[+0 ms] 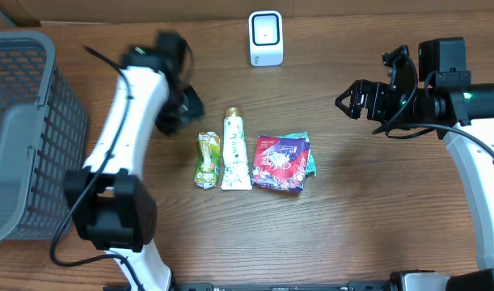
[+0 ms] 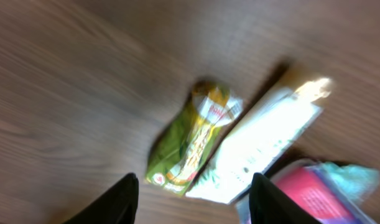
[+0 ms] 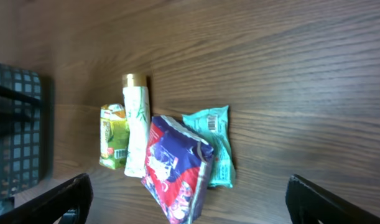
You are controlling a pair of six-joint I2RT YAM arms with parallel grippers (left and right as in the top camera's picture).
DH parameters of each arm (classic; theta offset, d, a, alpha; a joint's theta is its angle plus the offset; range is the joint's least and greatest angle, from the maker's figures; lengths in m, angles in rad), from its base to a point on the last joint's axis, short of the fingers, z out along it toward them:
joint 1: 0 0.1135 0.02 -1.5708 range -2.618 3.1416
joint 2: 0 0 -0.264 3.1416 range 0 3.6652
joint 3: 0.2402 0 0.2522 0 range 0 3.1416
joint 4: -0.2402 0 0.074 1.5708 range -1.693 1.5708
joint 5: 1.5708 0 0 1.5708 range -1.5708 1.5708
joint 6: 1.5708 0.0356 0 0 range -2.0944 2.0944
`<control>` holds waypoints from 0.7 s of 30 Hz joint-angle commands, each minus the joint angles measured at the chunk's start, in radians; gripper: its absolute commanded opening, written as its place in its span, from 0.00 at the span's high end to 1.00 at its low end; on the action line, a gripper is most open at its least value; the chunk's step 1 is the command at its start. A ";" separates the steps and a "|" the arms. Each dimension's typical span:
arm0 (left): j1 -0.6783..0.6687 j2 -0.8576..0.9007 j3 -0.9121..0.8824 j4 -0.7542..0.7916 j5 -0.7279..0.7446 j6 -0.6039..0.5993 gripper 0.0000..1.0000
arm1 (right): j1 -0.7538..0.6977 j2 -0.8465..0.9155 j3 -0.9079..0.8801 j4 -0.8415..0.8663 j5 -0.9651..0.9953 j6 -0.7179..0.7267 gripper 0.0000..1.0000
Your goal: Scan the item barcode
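Goods lie side by side mid-frame on the desk (image 1: 376, 218): a green snack packet (image 1: 208, 159), a white tube (image 1: 235, 152) with a gold cap, and a red-and-purple packet (image 1: 280, 162) overlapping a teal packet (image 1: 310, 160), with the white scanner (image 1: 266, 38) at top centre. The left end effector (image 2: 195, 177) hovers spread and empty just upper left of the green snack packet. The right end effector (image 3: 188, 186), spread wide and empty, hangs at the right.
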 commanded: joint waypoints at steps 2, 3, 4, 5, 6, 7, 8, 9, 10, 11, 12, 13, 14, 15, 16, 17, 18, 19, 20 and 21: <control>0.051 -0.026 0.333 -0.119 -0.072 0.128 0.45 | 0.046 -0.003 0.001 0.015 -0.030 0.009 0.05; 0.051 -0.026 0.396 -0.144 -0.072 0.136 0.44 | 0.061 -0.003 0.001 0.017 -0.030 0.009 0.05; 0.051 -0.026 0.458 -0.167 -0.072 0.141 0.42 | 0.079 -0.003 0.001 0.020 -0.029 0.009 0.05; 0.050 -0.026 0.508 -0.185 -0.071 0.141 0.41 | 0.097 -0.002 0.001 0.020 -0.029 0.009 0.05; 0.047 -0.026 0.549 -0.198 -0.071 0.140 0.39 | 0.117 0.000 0.001 0.020 -0.026 0.010 0.05; 0.043 -0.026 0.581 -0.206 -0.068 0.140 0.38 | 0.132 0.003 0.001 0.017 -0.019 0.019 0.05; 0.042 -0.026 0.605 -0.214 -0.063 0.140 0.38 | 0.148 0.006 0.001 0.010 0.000 0.036 0.05; 0.039 -0.026 0.621 -0.219 -0.052 0.140 0.36 | 0.167 0.013 0.001 -0.003 0.029 0.056 0.05; 0.039 -0.026 0.628 -0.220 -0.040 0.140 0.27 | 0.187 0.023 -0.003 -0.023 0.060 0.078 0.05; 0.039 -0.026 0.628 -0.221 -0.030 0.141 0.21 | 0.201 0.029 -0.010 -0.036 0.073 0.095 0.05; 0.039 -0.026 0.627 -0.224 -0.020 0.140 0.17 | 0.222 0.039 -0.027 -0.044 0.076 0.116 0.05; 0.039 -0.024 0.624 -0.230 -0.019 0.140 0.11 | 0.237 0.045 -0.042 -0.045 0.076 0.131 0.05; 0.039 -0.024 0.619 -0.239 -0.019 0.140 0.05 | 0.255 0.055 -0.064 -0.043 0.076 0.138 0.05; 0.039 -0.024 0.613 -0.246 -0.023 0.140 0.00 | 0.273 0.062 -0.084 -0.036 0.076 0.140 0.05; 0.039 -0.024 0.607 -0.247 -0.024 0.141 0.00 | 0.290 0.071 -0.110 -0.025 0.077 0.140 0.05; 0.039 -0.024 0.602 -0.247 -0.024 0.141 0.00 | 0.301 0.076 -0.127 -0.019 0.077 0.140 0.05; 0.039 -0.024 0.598 -0.247 -0.024 0.140 0.00 | 0.311 0.081 -0.143 -0.012 0.077 0.141 0.06; 0.037 -0.024 0.594 -0.246 -0.024 0.140 0.00 | 0.320 0.086 -0.164 -0.003 0.077 0.141 0.06; 0.037 -0.024 0.594 -0.246 -0.023 0.140 0.00 | 0.324 0.088 -0.179 0.003 0.077 0.145 0.06; 0.037 -0.024 0.594 -0.246 -0.024 0.140 0.00 | 0.325 0.090 -0.190 0.006 0.079 0.153 0.06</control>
